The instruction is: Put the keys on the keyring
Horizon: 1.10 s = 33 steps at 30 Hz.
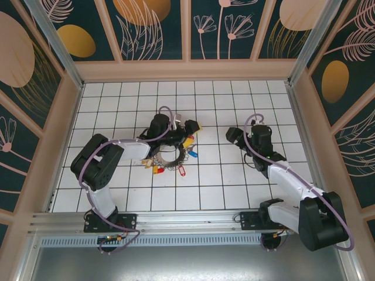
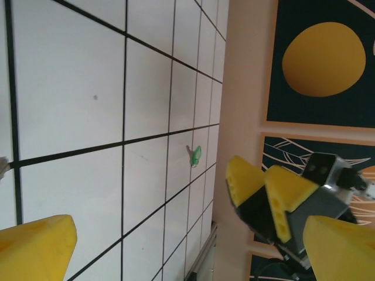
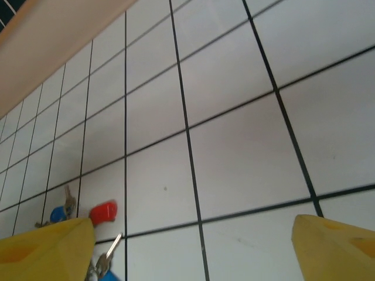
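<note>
The keys (image 1: 183,157) lie in a bunch mid-table, with red, blue, yellow and tan tags fanned around the grey-brown keyring (image 1: 167,154). My left gripper (image 1: 188,129) hovers just behind the bunch. In its wrist view, the left gripper (image 2: 187,257) is open with tile and the right gripper seen between its yellow fingers, and a green-tagged key (image 2: 196,154) lies ahead. My right gripper (image 1: 231,136) stands a tile to the right of the bunch. In its wrist view, the right gripper (image 3: 193,252) is open over bare tile, with a red tag (image 3: 104,212) and a blue tag (image 3: 57,214) at lower left.
The white tiled floor (image 1: 222,175) is boxed in by tan walls (image 1: 187,70) on three sides. A metal rail (image 1: 187,219) runs along the near edge by the arm bases. The right gripper's yellow fingers (image 2: 258,187) show in the left wrist view.
</note>
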{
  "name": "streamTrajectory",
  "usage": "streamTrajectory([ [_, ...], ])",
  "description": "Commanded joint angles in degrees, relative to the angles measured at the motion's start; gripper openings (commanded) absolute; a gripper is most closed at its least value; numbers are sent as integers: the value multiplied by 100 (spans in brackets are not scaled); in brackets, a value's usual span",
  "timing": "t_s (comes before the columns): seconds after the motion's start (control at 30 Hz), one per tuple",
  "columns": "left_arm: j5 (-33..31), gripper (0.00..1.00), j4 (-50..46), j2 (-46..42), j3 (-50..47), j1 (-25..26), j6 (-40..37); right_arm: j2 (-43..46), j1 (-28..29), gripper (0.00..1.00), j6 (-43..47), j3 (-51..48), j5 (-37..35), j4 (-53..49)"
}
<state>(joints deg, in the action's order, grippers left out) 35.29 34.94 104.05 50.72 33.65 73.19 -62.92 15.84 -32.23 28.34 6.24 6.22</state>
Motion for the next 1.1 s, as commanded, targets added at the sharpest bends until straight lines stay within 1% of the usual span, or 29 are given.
streamTrajectory([
  [0.0,284,99,-411,-163,641,-92,-447,67,9,81,493,120,705,-578],
  [0.03,324,99,-765,-271,821,-150,-728,20,48,79,647,160,818,-639],
  [0.07,311,99,-1142,-439,972,-236,-1055,-37,159,81,757,207,766,-717],
  [0.1,224,99,-1682,-546,1114,-346,-1431,-120,325,85,863,247,709,-741],
  [0.13,91,99,-2209,-796,1245,-467,-1777,-188,508,85,1101,243,817,-656],
  [0.17,-124,99,-2791,-951,1390,-603,-2183,-249,817,84,1388,255,802,-516],
  [0.2,-319,99,-3285,-1088,1507,-757,-2623,-281,1173,82,1727,232,719,-297],
  [0.27,-619,99,-3948,-1304,1610,-1072,-3233,-280,1834,80,2526,52,723,403],
  [0.33,-822,99,-4302,-1490,1563,-1388,-3644,-228,2231,74,3552,-233,936,1109],
  [0.4,-1104,99,-4497,-1703,1394,-1634,-4105,-205,2436,73,4595,-542,1151,1741],
  [0.43,-1280,99,-4575,-1784,1317,-1707,-4306,-264,2481,71,4989,-574,1322,1854],
  [0.5,-1769,99,-4690,-1947,1122,-1765,-4771,-580,2518,65,5728,-447,1591,1778],
  [0.57,-2203,99,-4724,-2047,953,-1772,-5183,-1042,2555,64,6381,-156,1650,1346],
  [0.6,-2491,99,-4729,-2100,850,-1765,-5431,-1359,2548,58,6522,101,1548,1094],
  [0.63,-2816,99,-4743,-2141,756,-1774,-5577,-1613,2547,55,6697,277,1536,919],
  [0.7,-3507,99,-4671,-2289,544,-1774,-5794,-2048,2679,55,6941,487,1415,1021],
  [0.77,-3864,99,-4536,-2418,288,-1769,-5867,-2391,2803,55,6947,629,1306,1322],
  [0.8,-3956,99,-4425,-2477,158,-1774,-5845,-2586,2851,55,6933,751,1265,1364],
  [0.87,-3940,99,-4168,-2553,-109,-1770,-5829,-2936,2927,56,7043,1011,1092,1309],
  [0.93,-3874,99,-4010,-2569,-316,-1768,-5879,-3192,2998,58,7310,1086,546,1409],
  [1.0,-3932,99,-3999,-2532,-358,-1769,-5904,-3314,2967,58,7575,1076,208,1522],
  [1.07,-3948,99,-3986,-2484,-337,-1771,-5896,-3377,2871,54,7720,1145,256,1388],
])
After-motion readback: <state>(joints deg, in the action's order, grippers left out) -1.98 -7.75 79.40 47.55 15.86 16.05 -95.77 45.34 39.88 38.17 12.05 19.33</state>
